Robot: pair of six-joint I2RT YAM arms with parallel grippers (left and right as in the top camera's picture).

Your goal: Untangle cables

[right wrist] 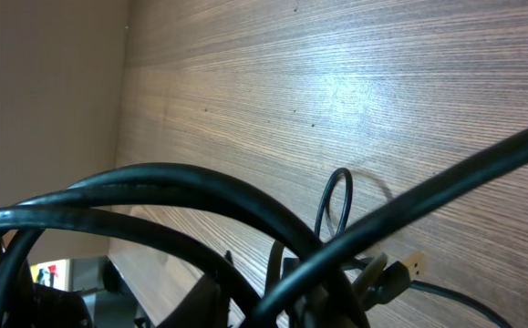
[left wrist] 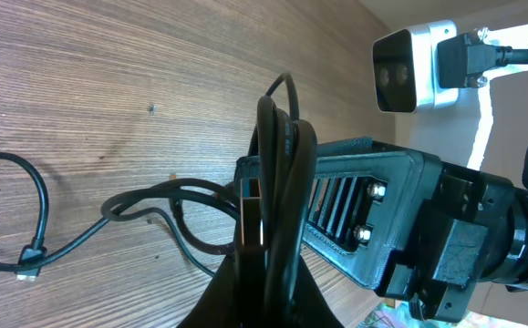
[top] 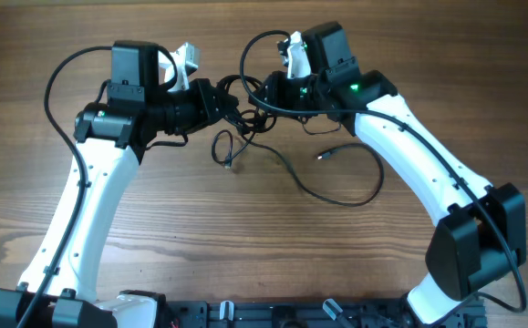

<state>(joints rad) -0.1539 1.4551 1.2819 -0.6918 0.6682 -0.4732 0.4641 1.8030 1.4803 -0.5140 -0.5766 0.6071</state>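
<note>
Jaws: left gripper (left wrist: 264, 273) pinches the cables (left wrist: 277, 164); right gripper (top: 256, 95), cannot tell. Their knot (top: 245, 114) by the far edge of the table (top: 154, 237) is not undone; 2 plug ends (top: 230, 167) lie free.

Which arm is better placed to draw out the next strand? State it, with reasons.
Right, probably. The left pincer is shut on the cables, anchoring them; the right pincer sits beside them, nearest the long loose strand.

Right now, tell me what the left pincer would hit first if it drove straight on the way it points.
The left pincer is shut on the cables; beyond them, likely the right pincer, facing it close ahead, though depth is unclear.
</note>
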